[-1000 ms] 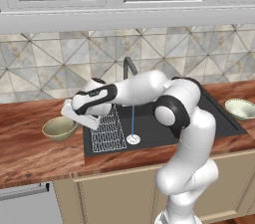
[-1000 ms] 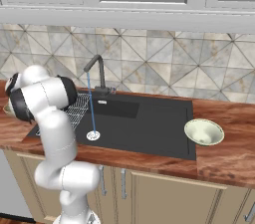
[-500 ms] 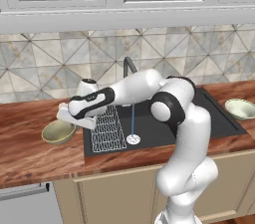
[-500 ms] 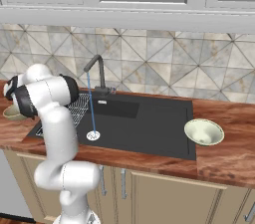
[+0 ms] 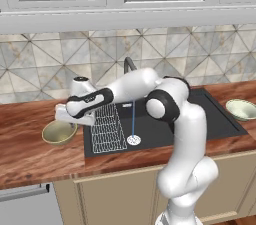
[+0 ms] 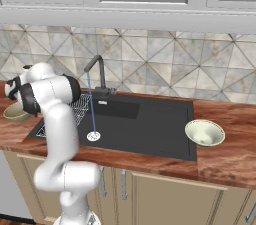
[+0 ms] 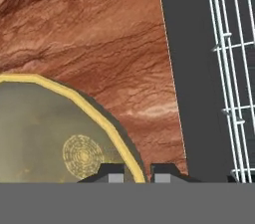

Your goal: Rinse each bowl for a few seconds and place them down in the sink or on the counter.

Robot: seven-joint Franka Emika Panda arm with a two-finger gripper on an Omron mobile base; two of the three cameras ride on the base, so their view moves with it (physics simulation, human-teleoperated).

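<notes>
The bench runs under the fingers and far off to both sides, red-brown with streaky grain. Sunk in it just beside the fingers is the black sink. In the sink lie a white wire rack, at the end nearest the fingers, and a round silver drain past the rack. A thin stream of water falls from the faucet onto the drain.

The olive bowl sits upright on the bench right below the fingers, outside the sink, with nothing in it. In the hand view its yellow rim passes between the fingers, which stand slightly apart on either side of it; whether they press it I cannot tell.

The pale bowl rests on the bench well away from the fingers, beyond the sink's far end, also with nothing in it.
</notes>
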